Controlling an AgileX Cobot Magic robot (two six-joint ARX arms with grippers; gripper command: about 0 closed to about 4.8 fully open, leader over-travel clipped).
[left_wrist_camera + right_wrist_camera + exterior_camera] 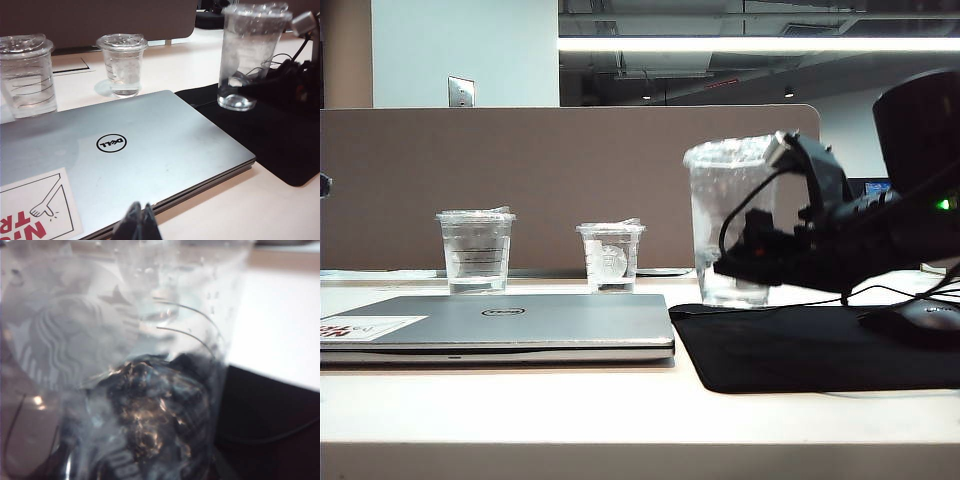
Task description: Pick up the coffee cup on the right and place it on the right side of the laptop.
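Exterior view showed, at far left on the pale table (520, 410), a closed silver-grey Dell laptop (520, 325) with a white sticker with red print (365, 327) on its lid. Behind it stood a shorter clear cup with lines (475, 250), and to the right of that the smallest clear cup with a round white logo (611, 256). Right of the laptop lay a black mouse pad (800, 350). Over the pad's far edge the tall clear coffee cup (728, 215) stood upright, its base just above or on the pad; contact could not be told. The right gripper (760, 250) reached in from the right with its jaws spread wide around the cup, clasping its sides. A black mouse (915, 322) sat at far right. The left gripper (136, 222) hung above the laptop's near edge, fingertips together, holding nothing.
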